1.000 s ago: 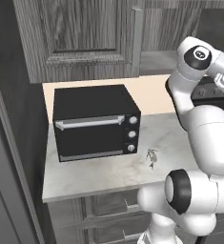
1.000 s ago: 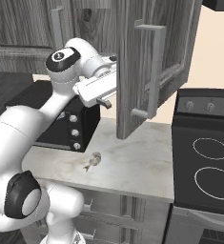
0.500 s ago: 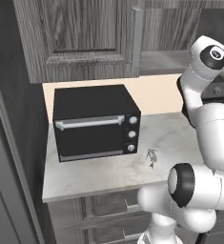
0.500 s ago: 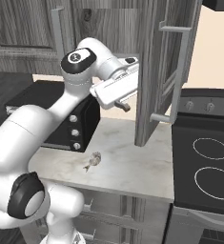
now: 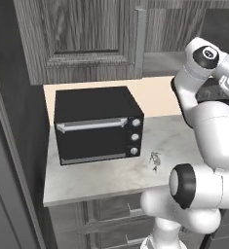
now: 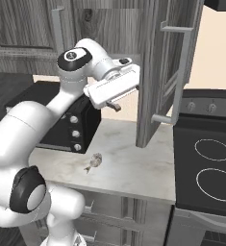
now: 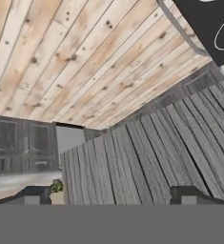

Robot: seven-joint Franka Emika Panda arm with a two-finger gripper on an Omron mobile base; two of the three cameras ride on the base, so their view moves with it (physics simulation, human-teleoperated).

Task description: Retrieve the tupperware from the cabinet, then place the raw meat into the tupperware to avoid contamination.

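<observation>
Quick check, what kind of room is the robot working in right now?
A home kitchen, by the look of it: a black toaster oven on a marble counter, grey wood-grain cabinets above, a stovetop alongside.

The dark grey wood-grain cabinet door (image 6: 169, 72) with its long silver bar handle (image 6: 178, 77) now stands swung wider than a second ago, edge-on beside the black stovetop. The white arm's two-finger gripper (image 6: 115, 106) is at the door's inner side, across the door from that handle, jaws spread wide and empty.
</observation>
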